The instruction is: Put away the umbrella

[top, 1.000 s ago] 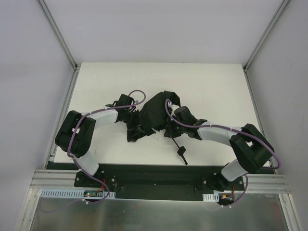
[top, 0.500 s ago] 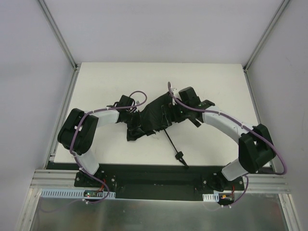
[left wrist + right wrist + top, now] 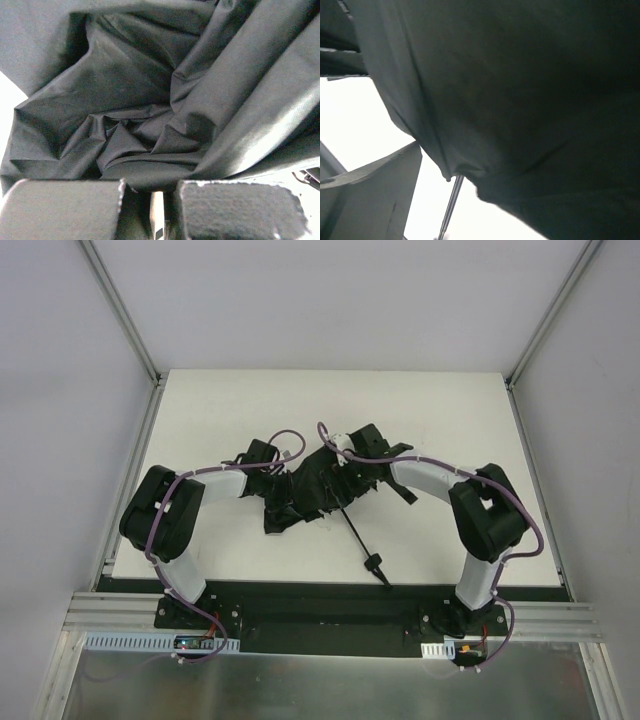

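The umbrella point(image 3: 310, 492) lies as a crumpled black heap in the middle of the white table. Its thin shaft point(image 3: 352, 530) runs toward the near edge and ends in a small knob handle point(image 3: 376, 565). My left gripper point(image 3: 279, 476) sits at the heap's left side. In the left wrist view it point(image 3: 150, 187) is shut on a fold of the fabric point(image 3: 150, 125), with a pale rib between its fingers. My right gripper point(image 3: 341, 467) hovers open over the heap's right part. In the right wrist view only one of its fingers point(image 3: 370, 200) shows beside the fabric point(image 3: 520, 100) and the shaft point(image 3: 451, 202).
The white tabletop point(image 3: 230, 405) is bounded by metal frame posts point(image 3: 120, 310) and pale side walls. A black mounting plate point(image 3: 320, 602) with both arm bases runs along the near edge.
My right gripper opened, let go of the umbrella and moved a little toward the far side over the fabric. The raised fabric sank lower. The left arm barely moved.
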